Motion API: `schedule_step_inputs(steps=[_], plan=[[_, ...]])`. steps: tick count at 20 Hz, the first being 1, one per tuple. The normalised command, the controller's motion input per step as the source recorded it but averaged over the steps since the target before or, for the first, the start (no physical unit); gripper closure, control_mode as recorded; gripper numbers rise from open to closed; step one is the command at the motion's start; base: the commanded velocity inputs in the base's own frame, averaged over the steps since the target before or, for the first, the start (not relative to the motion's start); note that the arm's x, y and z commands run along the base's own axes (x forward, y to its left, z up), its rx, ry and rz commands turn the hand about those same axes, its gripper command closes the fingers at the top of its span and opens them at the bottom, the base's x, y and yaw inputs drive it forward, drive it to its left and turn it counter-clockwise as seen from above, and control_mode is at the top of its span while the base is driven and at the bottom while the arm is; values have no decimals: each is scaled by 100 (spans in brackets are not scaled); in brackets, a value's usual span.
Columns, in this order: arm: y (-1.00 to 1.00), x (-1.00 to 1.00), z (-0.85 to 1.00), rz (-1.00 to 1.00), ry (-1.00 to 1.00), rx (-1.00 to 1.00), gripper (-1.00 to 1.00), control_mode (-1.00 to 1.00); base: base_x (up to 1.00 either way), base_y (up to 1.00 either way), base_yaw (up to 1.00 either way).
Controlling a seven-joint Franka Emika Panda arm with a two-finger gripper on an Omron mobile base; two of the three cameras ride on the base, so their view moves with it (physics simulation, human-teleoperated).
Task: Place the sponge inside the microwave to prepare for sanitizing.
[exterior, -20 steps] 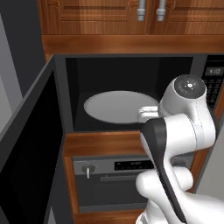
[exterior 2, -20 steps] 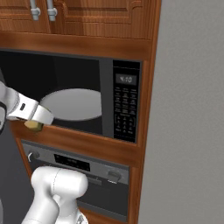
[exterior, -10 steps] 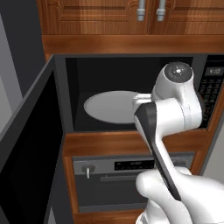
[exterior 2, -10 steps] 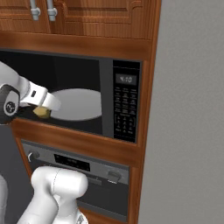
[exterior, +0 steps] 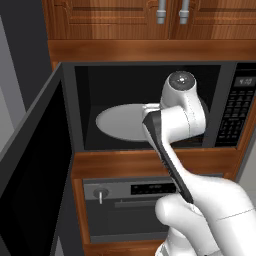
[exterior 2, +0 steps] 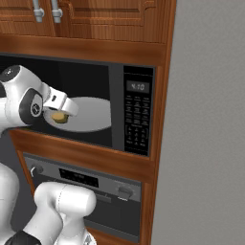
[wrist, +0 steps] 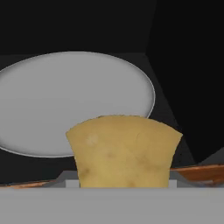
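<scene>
I have the sponge (wrist: 124,151) held in the gripper (exterior 2: 59,116), the fingers closed on its lower part so that the yellowish block sticks up in the middle of the hand view. From the right base view it hangs at the front opening of the microwave (exterior 2: 115,107), just at the near edge of the turntable plate (exterior 2: 91,115) and above it, not resting on anything.

My main worry is letting go too soon. The sponge looks to be barely past the wooden ledge (wrist: 197,172) in front of the cavity, so if I open here it could land on the rim of the plate or on the lip, tip out and fall down past the oven (exterior: 130,207) below. I judge it needs to go further in, over the middle of the plate, before I release.

The second risk is the arm itself. In the left base view the white wrist (exterior: 181,107) fills much of the right side of the opening, close to the wall beside the keypad (exterior 2: 136,117), so a careless push could knock it against the frame. The door (exterior: 30,175) stands swung wide to the left and looks well apart from the arm.

Inside the microwave I see the pale round plate and nothing on it; the rest of the cavity is dark and looks bare.
</scene>
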Motion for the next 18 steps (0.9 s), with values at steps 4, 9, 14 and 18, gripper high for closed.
schedule_step_inputs(steps=[4,9,14,18], plan=[[3,61,-29,0,-1,0,100,-100,0,0,0],[0,70,-33,0,-1,0,100,-100,0,0,0],[3,66,-37,0,-1,0,100,-100,0,0,0],[0,66,-21,0,0,0,100,-100,0,0,0]])
